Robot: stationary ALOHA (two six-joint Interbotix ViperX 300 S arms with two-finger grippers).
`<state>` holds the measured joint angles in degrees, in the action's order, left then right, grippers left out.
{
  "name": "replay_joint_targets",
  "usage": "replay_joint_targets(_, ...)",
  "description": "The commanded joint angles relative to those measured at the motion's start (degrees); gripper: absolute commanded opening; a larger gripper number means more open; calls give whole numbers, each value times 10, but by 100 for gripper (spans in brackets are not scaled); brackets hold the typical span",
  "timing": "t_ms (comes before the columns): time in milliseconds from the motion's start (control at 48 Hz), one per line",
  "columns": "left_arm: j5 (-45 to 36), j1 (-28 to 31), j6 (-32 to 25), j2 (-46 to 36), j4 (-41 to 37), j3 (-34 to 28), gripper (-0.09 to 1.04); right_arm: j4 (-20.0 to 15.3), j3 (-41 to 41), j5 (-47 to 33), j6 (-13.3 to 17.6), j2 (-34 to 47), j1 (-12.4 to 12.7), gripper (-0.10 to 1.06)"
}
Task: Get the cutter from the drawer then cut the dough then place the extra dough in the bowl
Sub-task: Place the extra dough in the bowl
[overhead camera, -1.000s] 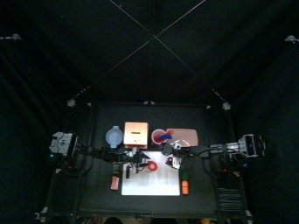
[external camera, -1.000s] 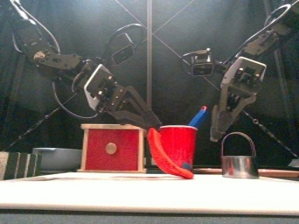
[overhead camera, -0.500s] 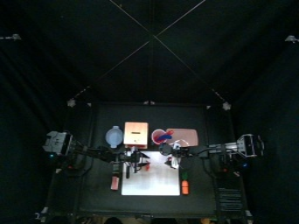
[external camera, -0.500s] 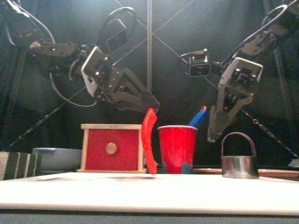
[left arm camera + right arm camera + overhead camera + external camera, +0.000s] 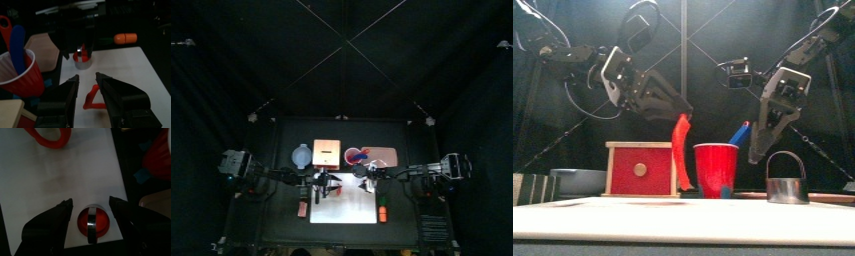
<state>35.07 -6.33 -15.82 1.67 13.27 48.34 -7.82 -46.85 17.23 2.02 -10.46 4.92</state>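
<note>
We see the left gripper (image 5: 677, 112) clamped on the top of the red dough ring (image 5: 681, 150). The ring hangs straight down in the air above the white cutting board (image 5: 633, 212), and in the front view it is between the wooden box (image 5: 640, 168) and the red cup (image 5: 716, 170). The right gripper (image 5: 90, 201) has its jaws apart and hovers over the cutter (image 5: 786, 190), which stands upright on the board with a round piece of red dough (image 5: 101, 223) inside it.
</note>
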Motion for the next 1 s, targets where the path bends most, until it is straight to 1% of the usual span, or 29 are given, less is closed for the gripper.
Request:
replay_joint_targets(21, 39, 0, -4, -8, -12, -20, 75, 0, 11, -4, -1, -6, 4, 92)
replay_joint_targets(125, 41, 0, -10, -4, -35, -31, 75, 0, 12, -4, 0, -7, 4, 92)
replay_joint_targets(271, 42, 0, -7, 5, -31, -19, 75, -1, 13, -4, 0, -6, 4, 92)
replay_joint_targets(708, 35, -16, -8, 12, 62, 38, 75, 0, 22, -11, -2, 13, 4, 92)
replay_joint_targets(854, 40, -20, -11, 8, 65, 31, 75, 0, 25, -11, -3, 20, 4, 92)
replay_joint_targets(938, 46, -20, -13, 12, 54, 12, 75, 0, 25, -11, -3, 22, 4, 92)
replay_joint_targets(1000, 46, -18, -15, 20, 29, -11, 75, 0, 25, -11, -3, 22, 4, 92)
